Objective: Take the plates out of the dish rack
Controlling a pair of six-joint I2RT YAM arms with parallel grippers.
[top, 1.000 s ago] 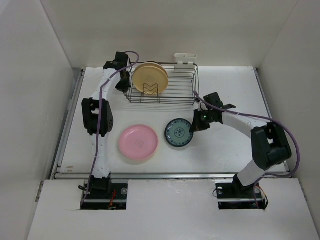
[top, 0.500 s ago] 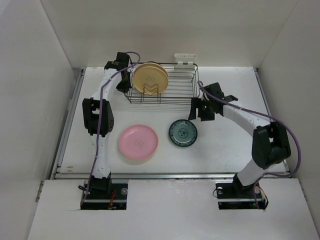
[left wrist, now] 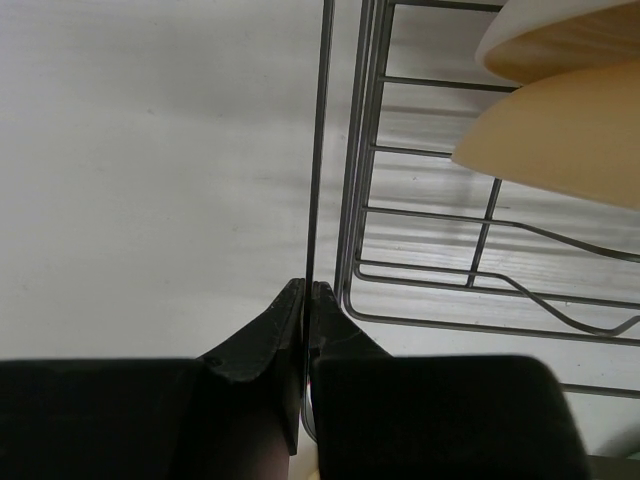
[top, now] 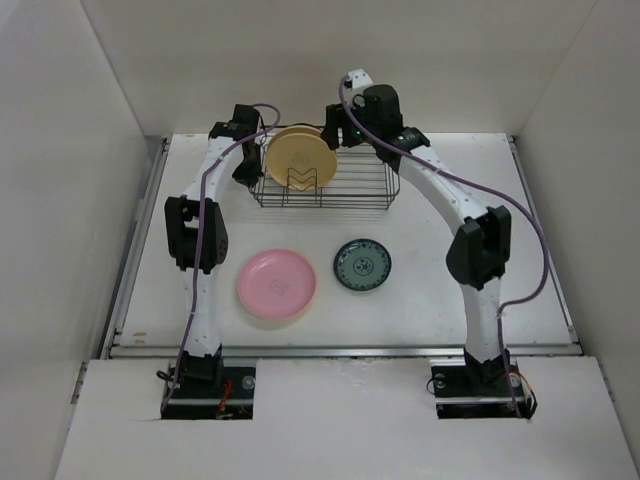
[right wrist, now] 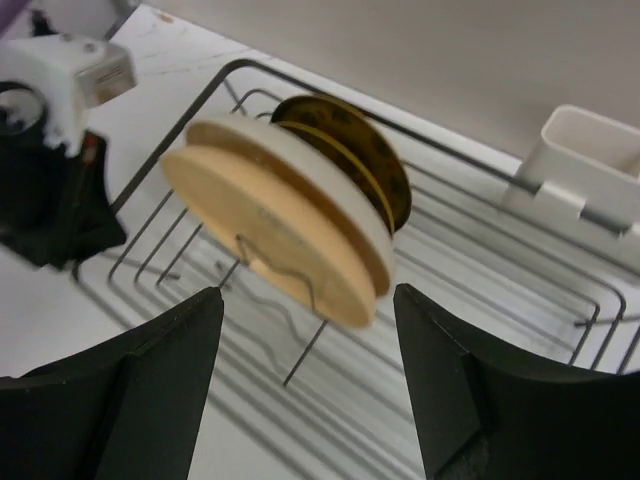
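Note:
The grey wire dish rack [top: 352, 190] stands at the back of the table. Three plates stand upright in its left end: a tan plate [right wrist: 270, 235] in front, a cream plate [right wrist: 335, 190] behind it, and a dark brown-and-yellow plate [right wrist: 352, 135] at the back. A pink plate [top: 277, 284] and a teal-patterned plate [top: 362, 265] lie flat on the table in front of the rack. My left gripper [left wrist: 305, 290] is shut on the rack's left rim wire [left wrist: 318, 150]. Above the rack hangs my right gripper [right wrist: 307, 292], open, its fingers apart near the tan plate's right edge without touching it.
A white clip piece [right wrist: 585, 160] hangs on the rack's far edge. The right part of the rack [right wrist: 500, 280] holds no plates. White walls enclose the table on three sides. The left arm [top: 195, 235] runs along the table's left side.
My right gripper opened and let go of the teal-patterned plate on the table, then swung up and back to hang over the rack. The left arm has not moved.

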